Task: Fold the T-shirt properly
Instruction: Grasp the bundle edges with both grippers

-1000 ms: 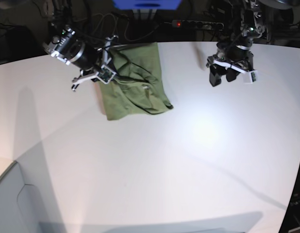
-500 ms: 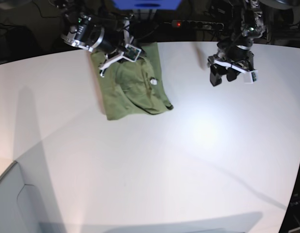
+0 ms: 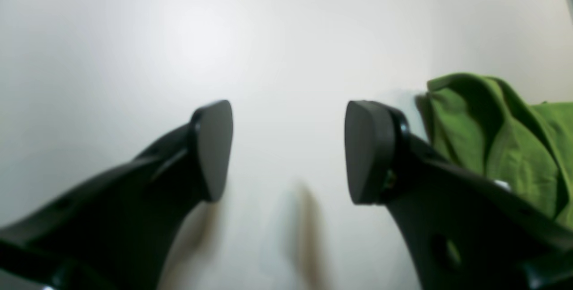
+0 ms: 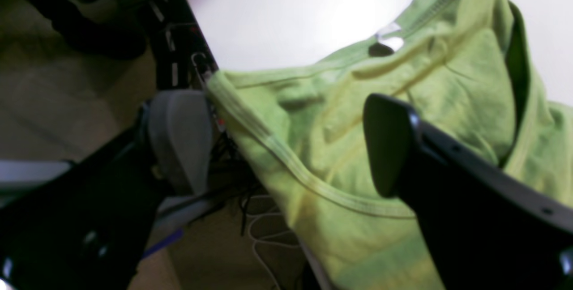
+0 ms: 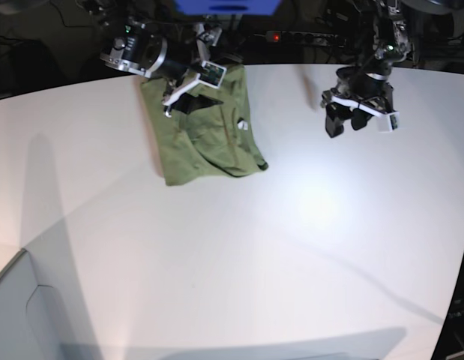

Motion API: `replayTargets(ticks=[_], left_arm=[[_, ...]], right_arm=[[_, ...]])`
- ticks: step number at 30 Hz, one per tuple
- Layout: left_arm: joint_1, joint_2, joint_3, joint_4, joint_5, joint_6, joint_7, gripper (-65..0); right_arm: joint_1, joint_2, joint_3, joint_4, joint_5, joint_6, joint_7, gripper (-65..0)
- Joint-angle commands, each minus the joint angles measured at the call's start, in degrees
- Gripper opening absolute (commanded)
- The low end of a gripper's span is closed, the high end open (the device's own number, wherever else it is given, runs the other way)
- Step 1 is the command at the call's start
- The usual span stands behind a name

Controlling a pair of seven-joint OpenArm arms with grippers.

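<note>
The olive-green T-shirt point(image 5: 209, 142) lies bunched and partly folded at the back left of the white table point(image 5: 291, 225), its top reaching the table's back edge. My right gripper point(image 5: 185, 96) hovers over that top part. In the right wrist view the right gripper point(image 4: 286, 147) is open, with the T-shirt's point(image 4: 358, 102) stitched hem lying loose between the fingers point(image 4: 179, 142) and the white tag point(image 4: 389, 41) beyond. My left gripper point(image 5: 345, 124) hangs above bare table at the back right. Seen from its wrist, the left gripper point(image 3: 288, 151) is open and empty, the T-shirt point(image 3: 492, 138) off to its right.
A power strip point(image 5: 303, 36) with a red light and a blue object point(image 5: 228, 6) sit behind the table's back edge. Cables point(image 4: 259, 227) hang below that edge. A grey box corner point(image 5: 14, 315) stands at the front left.
My right gripper carried the shirt's edge to the back right toward the table's rear edge, then opened and let go. The left arm stayed still.
</note>
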Motion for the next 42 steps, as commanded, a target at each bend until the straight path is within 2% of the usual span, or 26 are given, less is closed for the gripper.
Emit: replayTargets(ticks=[1, 4, 7, 13, 17, 21, 23, 24, 25, 28, 29, 32, 34, 38, 42], left_arm=[[0.1, -0.2, -0.2, 1.0, -0.6, -0.4, -1.2, -26.6], [0.1, -0.1, 0.0, 1.0, -0.7, -0.4, -1.2, -26.6], [0.1, 0.4, 0.2, 2.4, -0.7, -0.4, -1.2, -26.6], [0.1, 1.9, 0.2, 4.9, -0.7, -0.4, -1.2, -26.6], [0.0, 2.0, 3.5, 4.8, -0.7, -0.4, -1.2, -26.6], [0.0, 2.0, 8.3, 4.9, -0.7, -0.4, -1.7, -26.6], [-0.3, 2.0, 10.5, 4.9, -0.7, -0.3, -1.8, -26.6], [-1.1, 2.0, 11.8, 4.9, -0.7, -0.3, -1.8, -26.6], [-1.6, 2.0, 13.0, 4.9, -0.7, -0.3, -1.8, -26.6], [-2.7, 2.0, 16.6, 5.0, -0.7, -0.3, -1.8, -26.6], [-3.5, 2.0, 17.7, 5.5, -0.7, -0.3, -1.8, -26.6], [-4.9, 1.9, 20.9, 6.9, -0.7, -0.3, -1.8, -26.6], [-6.3, 1.9, 23.1, 7.5, -0.7, -0.3, -1.8, -26.6], [-9.5, 1.9, 27.7, 7.1, -0.3, -0.3, -1.8, -26.6], [-13.4, 2.0, 31.6, 1.7, 0.0, 0.1, -1.8, -26.7]], right_arm=[[0.2, 0.2, 1.2, 1.2, 1.3, 1.1, 0.9, -14.4], [0.6, -0.4, 5.1, 1.2, 1.3, 1.1, 0.9, -16.7], [2.3, -2.5, 9.8, 1.2, 1.3, 1.1, 0.9, -17.1], [4.9, -8.5, 19.2, 1.6, 1.3, 1.1, 0.8, -16.8], [5.7, -10.6, 21.7, 1.3, 1.1, 1.1, 0.8, -17.2], [7.3, -10.4, 21.4, -1.8, 1.3, 1.1, 0.8, -18.1], [8.3, -10.3, 21.4, -2.6, 1.3, 1.1, 0.9, -23.6], [8.8, -10.3, 21.4, -2.8, 1.3, 1.1, 0.9, -28.6], [9.2, -10.3, 21.4, -2.9, 1.3, 1.1, 0.8, -35.1], [10.0, -10.2, 21.8, -2.9, 1.3, 1.1, 0.8, -60.3], [10.4, -10.1, 21.8, -2.9, 1.2, 1.1, 0.6, -65.0], [10.9, -10.1, 21.8, -2.9, 1.1, 1.1, 0.6, -62.8], [11.0, -10.0, 21.8, -2.9, 1.1, 1.1, 0.7, -65.0], [12.6, -10.0, 21.8, -4.2, 1.2, 1.1, 0.5, -64.8], [13.6, -9.9, 21.8, -6.7, 1.3, 1.1, 0.6, -64.8]])
